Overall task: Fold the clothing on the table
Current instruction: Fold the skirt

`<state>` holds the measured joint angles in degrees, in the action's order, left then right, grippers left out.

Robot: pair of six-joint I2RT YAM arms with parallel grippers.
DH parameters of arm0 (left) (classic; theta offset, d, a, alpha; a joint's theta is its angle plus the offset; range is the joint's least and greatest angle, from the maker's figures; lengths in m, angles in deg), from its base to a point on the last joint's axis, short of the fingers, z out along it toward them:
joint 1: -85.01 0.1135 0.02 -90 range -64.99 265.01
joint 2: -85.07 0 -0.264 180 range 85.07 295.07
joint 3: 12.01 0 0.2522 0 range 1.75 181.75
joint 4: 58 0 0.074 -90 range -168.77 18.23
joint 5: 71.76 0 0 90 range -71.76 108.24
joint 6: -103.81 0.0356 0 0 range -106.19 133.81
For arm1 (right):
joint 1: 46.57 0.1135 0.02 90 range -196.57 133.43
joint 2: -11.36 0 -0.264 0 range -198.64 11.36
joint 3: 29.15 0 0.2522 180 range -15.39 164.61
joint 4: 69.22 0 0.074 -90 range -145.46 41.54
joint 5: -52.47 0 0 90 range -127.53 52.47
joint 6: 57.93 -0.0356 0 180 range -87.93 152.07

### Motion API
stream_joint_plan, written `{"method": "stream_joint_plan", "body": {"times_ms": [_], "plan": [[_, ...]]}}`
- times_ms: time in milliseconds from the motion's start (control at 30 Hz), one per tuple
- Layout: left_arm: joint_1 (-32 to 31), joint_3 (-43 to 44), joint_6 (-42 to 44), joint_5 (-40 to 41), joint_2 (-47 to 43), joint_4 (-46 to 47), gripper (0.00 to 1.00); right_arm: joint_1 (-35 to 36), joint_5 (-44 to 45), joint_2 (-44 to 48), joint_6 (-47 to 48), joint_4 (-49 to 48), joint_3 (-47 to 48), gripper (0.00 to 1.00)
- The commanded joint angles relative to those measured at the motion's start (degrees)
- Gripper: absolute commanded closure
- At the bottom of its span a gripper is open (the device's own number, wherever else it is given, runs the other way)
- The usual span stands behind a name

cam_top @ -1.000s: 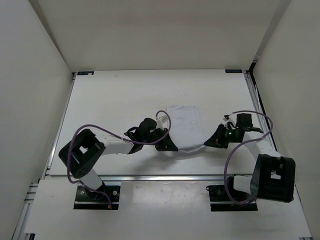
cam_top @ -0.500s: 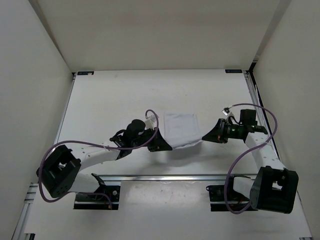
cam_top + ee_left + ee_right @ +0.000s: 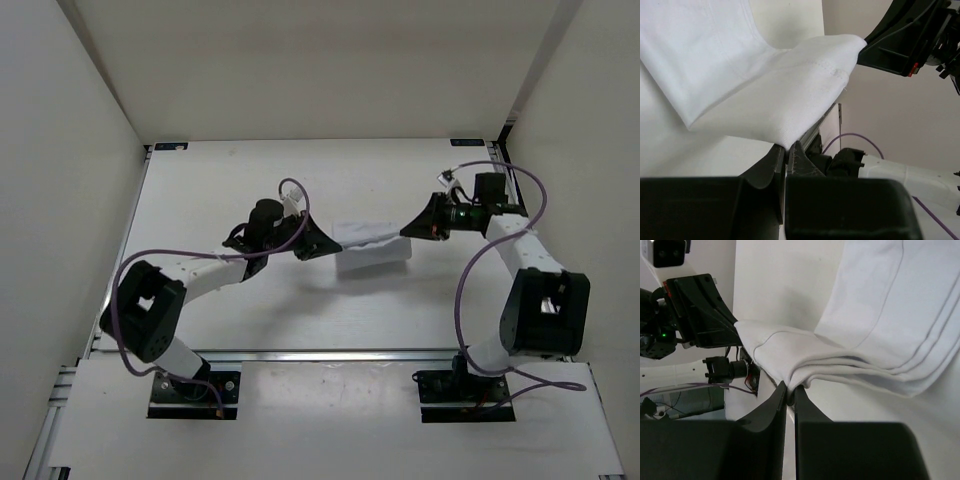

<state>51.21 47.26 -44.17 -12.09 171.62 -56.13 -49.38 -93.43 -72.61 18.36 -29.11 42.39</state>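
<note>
1. The black base plate of the left arm [image 3: 192, 388] and that of the right arm [image 3: 466, 387] sit at the near edge, just before the aluminium rail [image 3: 330, 353] of the large, flat, matte white tabletop [image 3: 250, 180].
2. The white-and-black left arm [image 3: 205, 275] reaches away and toward the middle. The white-and-black right arm [image 3: 520, 250] rises from its base and bends inward. A thin purple cable [image 3: 459, 305] loops beside the right arm.
3. The black two-finger left hand [image 3: 328, 247] is narrowed to a pinch on one corner of the plain white, thin, soft fabric clothing [image 3: 375, 252]. In the left wrist view the left hand [image 3: 787, 152] grips the fabric's point where the fingertips meet, and the clothing [image 3: 765, 95] drapes away from it.
4. The black two-finger right hand [image 3: 408, 230] is likewise narrowed to a pinch on the opposite corner. In the right wrist view the right hand [image 3: 790, 390] clamps bunched fabric, and the clothing [image 3: 875, 315] shows several stacked edges.
5. The clothing is near the middle of the tabletop, between the two hands. Its held edge is stretched taut and lifted from hand to hand, while its nearer part hangs down.
6. Beyond it the tabletop runs to black corner brackets [image 3: 170, 147], enclosed by plain white walls [image 3: 320, 60].
</note>
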Motion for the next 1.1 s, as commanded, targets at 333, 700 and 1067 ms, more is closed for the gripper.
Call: {"method": "stream_joint_plan", "body": {"times_ms": [333, 700, 1067], "plan": [[5.85, 19.51, -3.63, -2.89, 18.56, 3.25, 1.00, -0.53, -1.22, -20.26, 0.27, -2.53, 22.45, 1.00], [2.69, 15.23, -4.33, -1.49, 14.45, 0.18, 1.00, -4.75, -2.02, -20.55, 1.06, 2.74, 22.75, 1.00], [-4.69, -5.86, -6.01, 6.15, -8.29, -2.01, 1.00, -5.46, 0.44, -3.42, 5.01, 6.43, 6.49, 1.00]]}}
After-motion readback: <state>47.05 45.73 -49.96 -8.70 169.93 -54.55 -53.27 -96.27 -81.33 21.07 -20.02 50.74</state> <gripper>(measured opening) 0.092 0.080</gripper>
